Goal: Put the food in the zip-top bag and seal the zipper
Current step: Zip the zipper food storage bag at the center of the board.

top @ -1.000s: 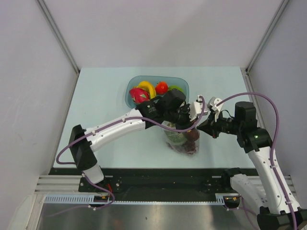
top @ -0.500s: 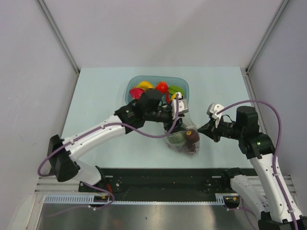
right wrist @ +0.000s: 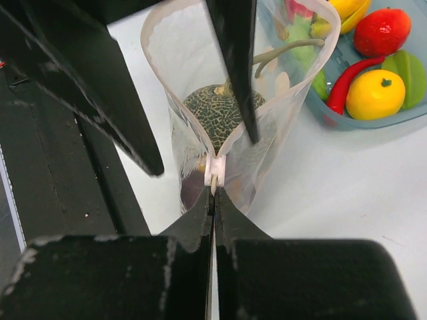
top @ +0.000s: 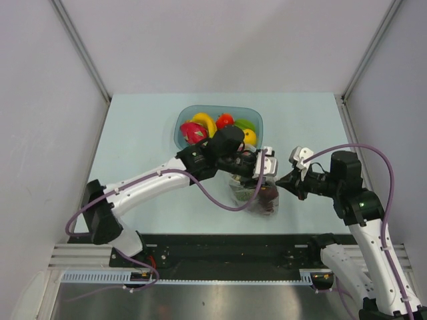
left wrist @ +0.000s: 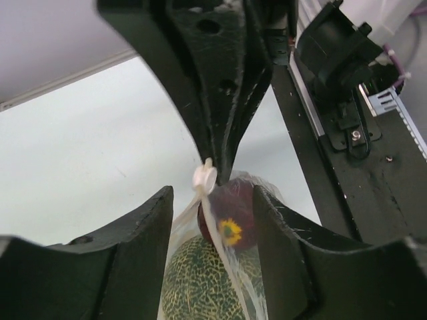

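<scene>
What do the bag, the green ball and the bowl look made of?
Bag: thin clear plastic film, glossy, creased, see-through. Green ball: probably moulded plastic or foam, matte, with a netted skin. Bowl: translucent blue plastic, it seems, with a smooth rim.

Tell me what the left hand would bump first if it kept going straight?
Probably the zip-top bag, sitting in its open grip, then the right hand pinching the bag's end. Depth is unclear.
</scene>
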